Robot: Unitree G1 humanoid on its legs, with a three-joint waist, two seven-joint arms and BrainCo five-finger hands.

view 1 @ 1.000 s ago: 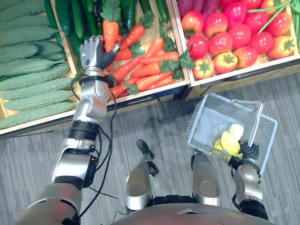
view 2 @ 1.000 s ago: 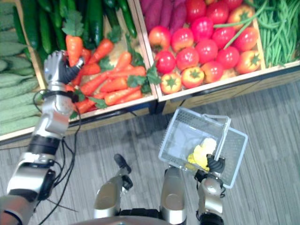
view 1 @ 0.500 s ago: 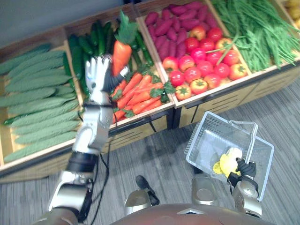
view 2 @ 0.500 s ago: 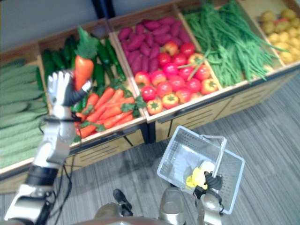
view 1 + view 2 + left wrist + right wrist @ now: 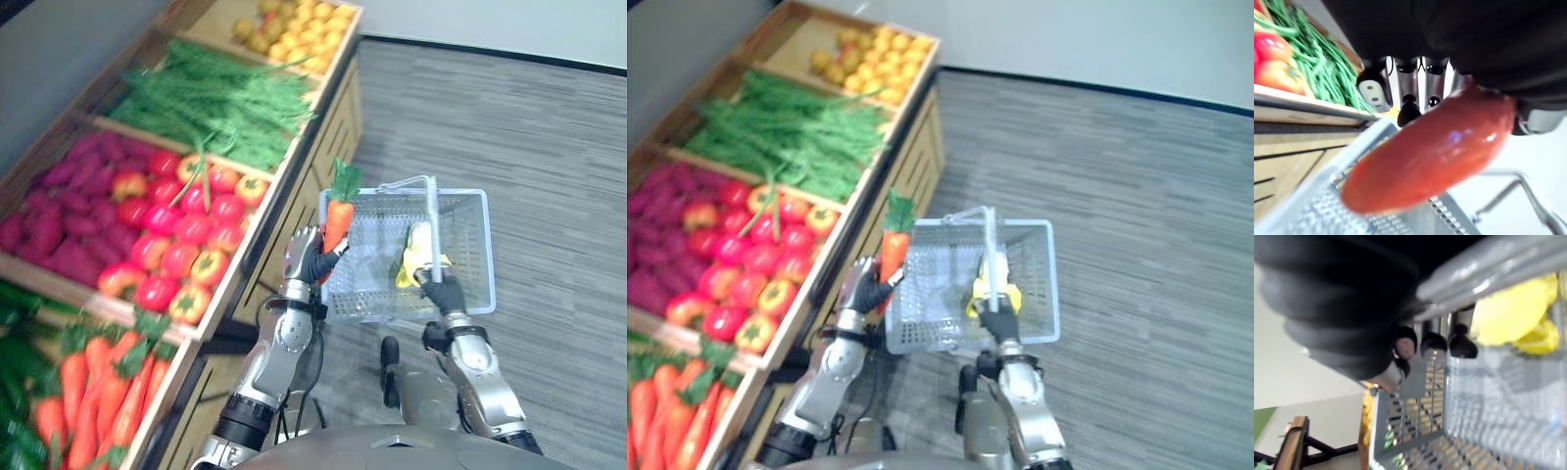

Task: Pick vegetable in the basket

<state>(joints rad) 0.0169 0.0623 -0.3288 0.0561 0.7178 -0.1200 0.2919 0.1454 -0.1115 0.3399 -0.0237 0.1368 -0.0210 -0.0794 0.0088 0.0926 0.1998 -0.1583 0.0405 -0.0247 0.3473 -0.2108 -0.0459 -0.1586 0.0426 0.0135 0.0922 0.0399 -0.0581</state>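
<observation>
Though the carrot [image 5: 336,223] is out of the crates and up in the air, it is not in the basket [image 5: 372,284] yet. The left hand [image 5: 306,259], at the centre of the frame, is clenched round the lower half of the carrot, holding it upright with the green top uppermost. The left wrist view shows the fingers [image 5: 1409,95] curled over it, with the basket's mesh just past its tip.

The carrot stands right at the basket's left rim. Whether it is already over the opening or just outside the wall I cannot tell. The right hand [image 5: 446,292], lower right of centre, grips the handle [image 5: 431,220] and holds the basket above the floor [image 5: 549,117]. A yellow thing [image 5: 419,259] already lies inside (a pepper, perhaps, but it is hard to say).

The picking looks done, and the carrying across nearly so. What is left, I judge, is to bring the carrot clear over the rim, lower it and let go.

The stand runs down the left side of the frame, with tomatoes [image 5: 186,235] at mid left, green beans [image 5: 216,103] above them, and more carrots [image 5: 93,392] at lower left.
</observation>
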